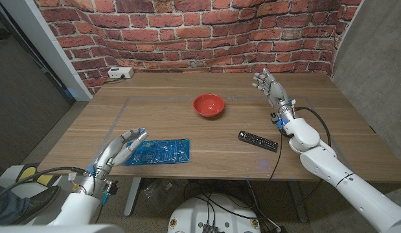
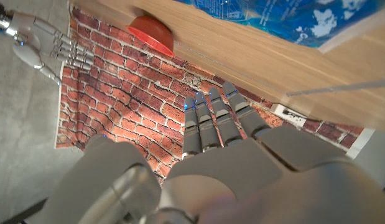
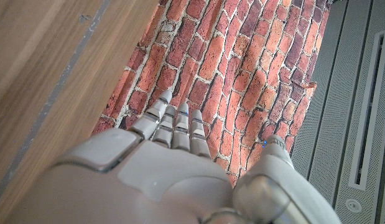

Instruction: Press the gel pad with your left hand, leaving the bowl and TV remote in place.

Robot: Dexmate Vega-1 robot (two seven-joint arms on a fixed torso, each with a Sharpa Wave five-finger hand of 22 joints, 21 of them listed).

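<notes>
The blue gel pad (image 1: 160,151) lies flat near the table's front edge, left of centre, and it is also in the left wrist view (image 2: 304,15). My left hand (image 1: 119,150) (image 2: 220,127) is at the pad's left end with its fingers only part open, holding nothing. Its fingertips overlap the pad's edge, but they are well above it. The red bowl (image 1: 208,105) (image 2: 152,31) stands mid-table. The black TV remote (image 1: 258,141) lies to the bowl's right, nearer the front. My right hand (image 1: 268,84) (image 3: 173,134) (image 2: 43,40) is raised over the far right of the table, fingers spread and empty.
A white power block (image 1: 120,73) (image 2: 292,115) with a cable sits at the table's far left corner. A brick wall (image 1: 187,32) runs behind the wooden table (image 1: 155,116). Faint tape lines mark a rectangle on the tabletop.
</notes>
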